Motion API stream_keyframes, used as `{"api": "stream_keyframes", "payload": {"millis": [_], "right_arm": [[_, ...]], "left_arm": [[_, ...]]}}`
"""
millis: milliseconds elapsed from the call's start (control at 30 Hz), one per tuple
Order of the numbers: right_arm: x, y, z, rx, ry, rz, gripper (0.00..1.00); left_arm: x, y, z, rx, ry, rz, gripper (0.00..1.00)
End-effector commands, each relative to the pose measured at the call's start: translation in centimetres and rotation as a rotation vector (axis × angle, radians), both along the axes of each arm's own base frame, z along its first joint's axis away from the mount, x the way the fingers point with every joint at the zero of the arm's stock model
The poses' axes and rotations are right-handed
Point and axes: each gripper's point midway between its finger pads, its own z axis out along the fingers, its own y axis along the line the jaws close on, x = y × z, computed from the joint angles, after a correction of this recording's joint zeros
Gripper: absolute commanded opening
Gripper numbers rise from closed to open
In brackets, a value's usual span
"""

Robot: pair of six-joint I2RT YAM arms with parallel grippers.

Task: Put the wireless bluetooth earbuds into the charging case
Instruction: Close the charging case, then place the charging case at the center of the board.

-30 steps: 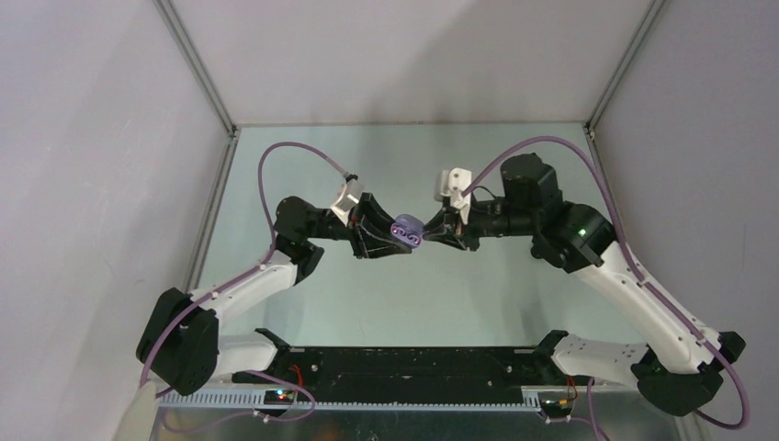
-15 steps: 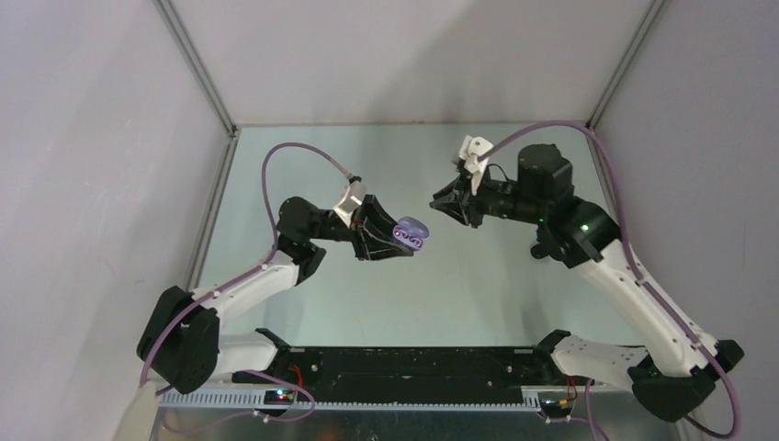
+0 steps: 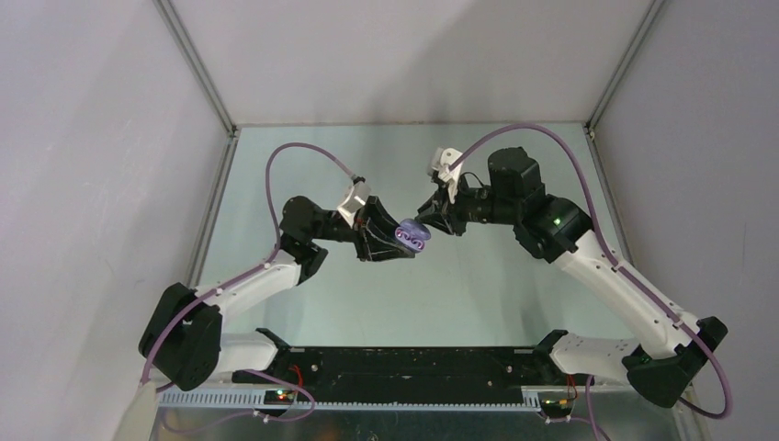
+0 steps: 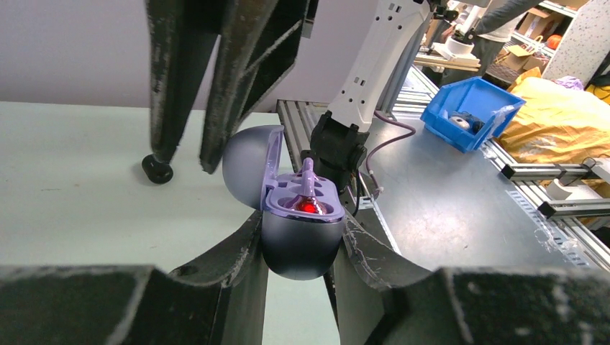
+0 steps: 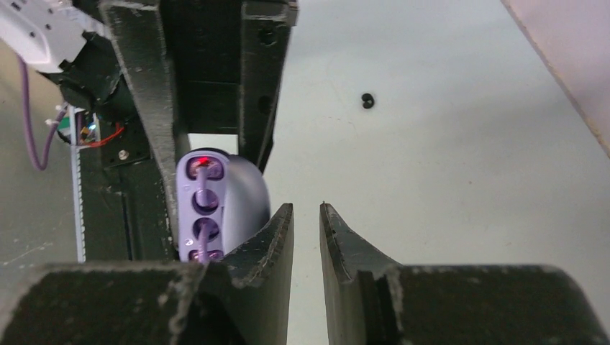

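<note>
The left pincer [image 4: 302, 231] is clamped on the lower half of the charging case [image 4: 301, 253] and holds it in the air above the surface [image 3: 459, 303], with the lid open. The pale purple earbuds [image 5: 205, 202] lie in its wells, though one stem seems to stand a little high in the left wrist view. The right pincer [image 5: 306, 210] is just beside the case, its fingers almost together, with nothing between them. I judge the seating step is nearly done. The next move calls for a soft press on the bud and then closing the lid, without pushing the case out of the grip.
</note>
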Motion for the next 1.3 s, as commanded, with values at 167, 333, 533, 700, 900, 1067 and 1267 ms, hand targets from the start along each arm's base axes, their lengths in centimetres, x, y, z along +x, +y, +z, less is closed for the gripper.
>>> {"api": "stream_keyframes", "payload": {"millis": [167,333,533,700,900,1067,1267], "right_arm": [[-4.4,0.0,1.3,0.025,-0.039,0.212,0.24],[-5.7,-0.4,2.2,0.054,-0.040,0.263,0.24],[-5.7,-0.8,2.6,0.067,-0.037,0.261,0.25],[-5.6,-0.9,2.7,0.071,-0.037,0.253,0.25],[-4.9,-1.0,2.3,0.054,-0.029,0.222,0.52],[-4.5,-0.5,1.0,0.033,0.024,0.222,0.61],[-3.5,0.4,-0.1,0.008,0.050,0.190,0.62]], "left_arm": [[-0.2,-0.1,0.6,-0.016,-0.045,-0.014,0.01],[-0.2,-0.1,0.5,-0.014,-0.042,-0.016,0.01],[-0.1,-0.2,0.5,-0.012,-0.039,-0.016,0.01],[0.0,-0.3,0.5,-0.011,-0.037,-0.014,0.01],[0.0,-0.3,0.5,-0.011,-0.038,-0.016,0.01],[0.0,-0.3,0.5,-0.012,-0.038,-0.013,0.01],[-0.1,-0.2,0.5,-0.012,-0.042,-0.013,0.01]]}}
